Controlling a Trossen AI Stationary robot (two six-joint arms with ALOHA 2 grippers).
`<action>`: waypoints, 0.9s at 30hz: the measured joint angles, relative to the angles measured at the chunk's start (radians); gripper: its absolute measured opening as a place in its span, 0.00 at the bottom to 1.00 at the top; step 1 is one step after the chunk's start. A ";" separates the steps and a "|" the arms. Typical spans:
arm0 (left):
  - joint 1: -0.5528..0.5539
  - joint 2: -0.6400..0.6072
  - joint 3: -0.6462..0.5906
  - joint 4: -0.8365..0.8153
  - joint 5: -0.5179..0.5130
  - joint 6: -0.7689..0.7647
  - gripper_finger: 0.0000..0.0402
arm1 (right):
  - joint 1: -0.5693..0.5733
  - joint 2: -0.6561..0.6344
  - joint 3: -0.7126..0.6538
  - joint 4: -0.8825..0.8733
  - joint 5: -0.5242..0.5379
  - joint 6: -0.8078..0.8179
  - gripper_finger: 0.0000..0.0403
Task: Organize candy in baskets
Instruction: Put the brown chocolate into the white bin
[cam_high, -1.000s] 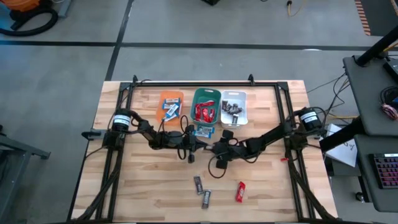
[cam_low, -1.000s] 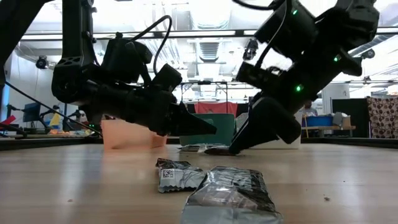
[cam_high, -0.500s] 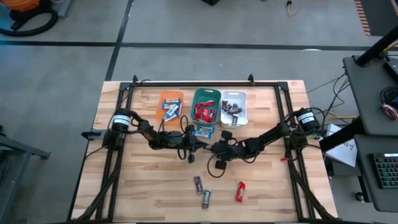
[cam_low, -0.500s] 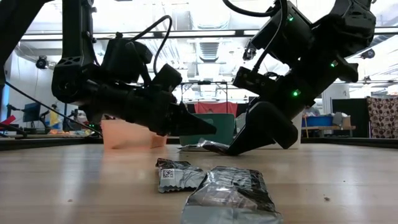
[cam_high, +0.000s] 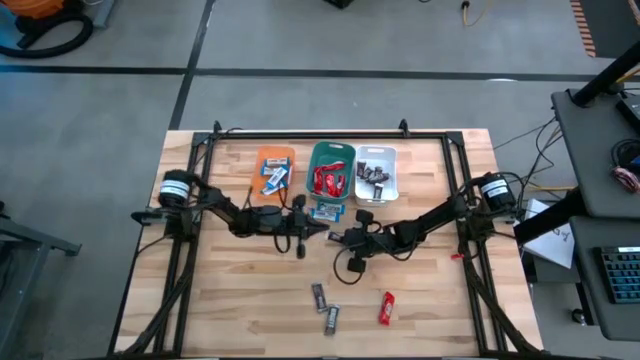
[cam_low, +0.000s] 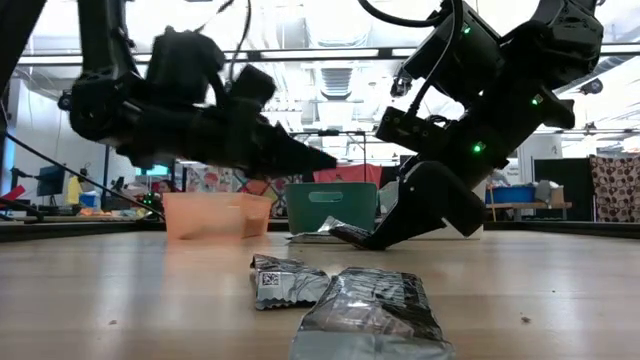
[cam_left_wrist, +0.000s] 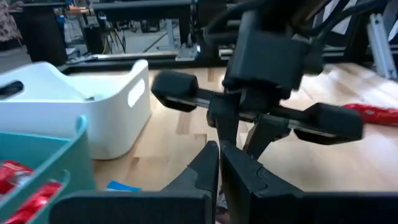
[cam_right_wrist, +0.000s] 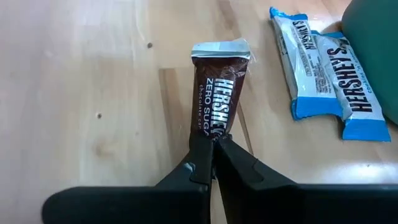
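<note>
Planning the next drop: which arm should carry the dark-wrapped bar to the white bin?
Right. Its pincer is shut on the dark-wrapped chocolate bar, near the white plastic bin; the left pincer holds nothing.

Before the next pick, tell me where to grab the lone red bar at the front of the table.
Grip the red bar across its narrow width at mid-length, coming straight down. It lies flat on the table, long axis roughly front to back, with bare wood along both long sides, so there should be room to close on it.
</note>
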 joint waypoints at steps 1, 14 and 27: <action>0.000 -0.025 -0.018 -0.005 0.000 0.001 0.00 | 0.000 -0.008 0.000 -0.003 -0.003 -0.004 0.02; 0.000 -0.208 -0.203 -0.044 -0.001 -0.032 0.00 | 0.002 -0.161 -0.003 -0.071 -0.003 -0.052 0.02; 0.000 -0.241 -0.247 -0.044 -0.010 -0.037 0.00 | -0.013 -0.415 -0.001 -0.174 0.096 -0.104 0.02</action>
